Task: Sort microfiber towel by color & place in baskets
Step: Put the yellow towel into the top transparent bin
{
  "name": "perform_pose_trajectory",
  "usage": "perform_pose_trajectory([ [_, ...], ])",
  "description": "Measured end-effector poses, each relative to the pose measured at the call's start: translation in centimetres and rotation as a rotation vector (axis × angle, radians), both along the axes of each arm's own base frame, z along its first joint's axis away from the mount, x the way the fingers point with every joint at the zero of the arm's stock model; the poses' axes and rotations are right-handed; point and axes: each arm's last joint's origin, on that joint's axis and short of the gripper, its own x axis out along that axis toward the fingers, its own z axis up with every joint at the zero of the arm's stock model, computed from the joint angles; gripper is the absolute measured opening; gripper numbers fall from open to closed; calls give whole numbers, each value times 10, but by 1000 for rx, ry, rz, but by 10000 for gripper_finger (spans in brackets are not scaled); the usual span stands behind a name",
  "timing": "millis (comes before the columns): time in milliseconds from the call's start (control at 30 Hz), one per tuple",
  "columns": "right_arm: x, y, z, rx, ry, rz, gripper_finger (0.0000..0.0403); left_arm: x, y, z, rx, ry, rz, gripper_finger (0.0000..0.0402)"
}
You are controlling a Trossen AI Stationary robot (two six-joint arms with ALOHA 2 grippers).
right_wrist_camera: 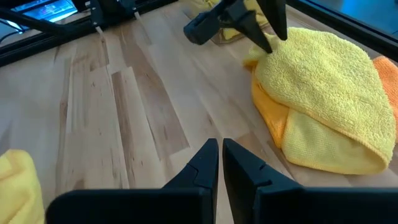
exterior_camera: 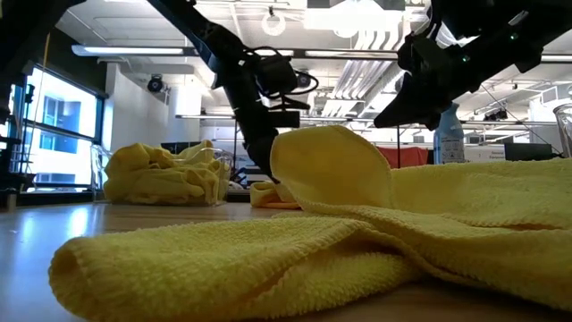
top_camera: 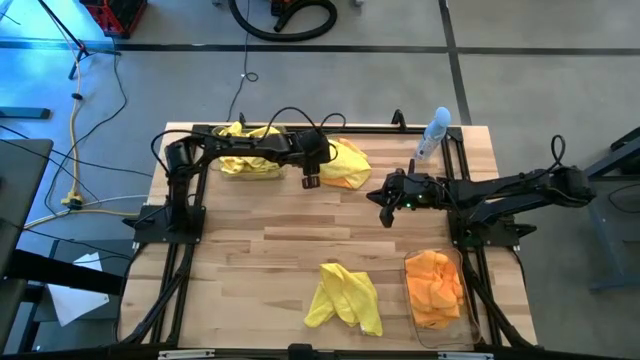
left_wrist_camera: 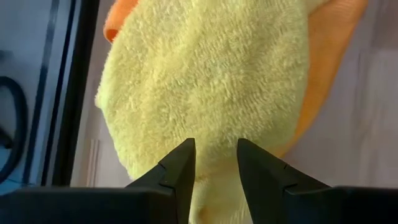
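Observation:
A yellow towel [top_camera: 347, 157] lies on top of an orange one [top_camera: 345, 181] at the table's far middle. My left gripper [left_wrist_camera: 214, 165] stands at this pile's left edge, closing on the yellow towel [left_wrist_camera: 205, 74]. My right gripper [right_wrist_camera: 221, 149] hangs shut above bare wood [top_camera: 388, 208], right of the pile, and touches nothing. Another yellow towel [top_camera: 345, 295] lies crumpled near the front edge. One clear basket [top_camera: 281, 170] at the far left holds yellow towels [top_camera: 248, 150]. A second basket [top_camera: 440, 336] at the near right holds orange towels [top_camera: 435, 285]. My left gripper is closing its two fingers on the yellow towel at the edge [left_wrist_camera: 212, 186] nearest the far-left basket; cloth fills the gap between them. The fingers [right_wrist_camera: 266, 41] come from above, pointing down. The towel is not lifted: it lies spread over the orange towel on the table.
A pale blue spray bottle [top_camera: 435, 132] stands at the far right, behind my right arm. Black arm frames [top_camera: 170, 270] run along the table's left and right sides. Bare wood [top_camera: 270, 230] lies open in the table's middle.

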Motion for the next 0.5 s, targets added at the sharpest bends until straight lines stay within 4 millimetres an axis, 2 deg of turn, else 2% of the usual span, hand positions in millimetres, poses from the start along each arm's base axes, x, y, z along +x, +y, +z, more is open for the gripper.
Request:
perform_pose_trajectory([
  [133,0,0,0,0,1,0,19,-1,2,-1,-15,-2,0,73],
  [267,0,0,0,0,-1,0,19,1,0,-3,-21,-4,-7,14],
  [500,0,0,0,0,-2,0,19,1,-1,-3,-40,-11,27,1],
])
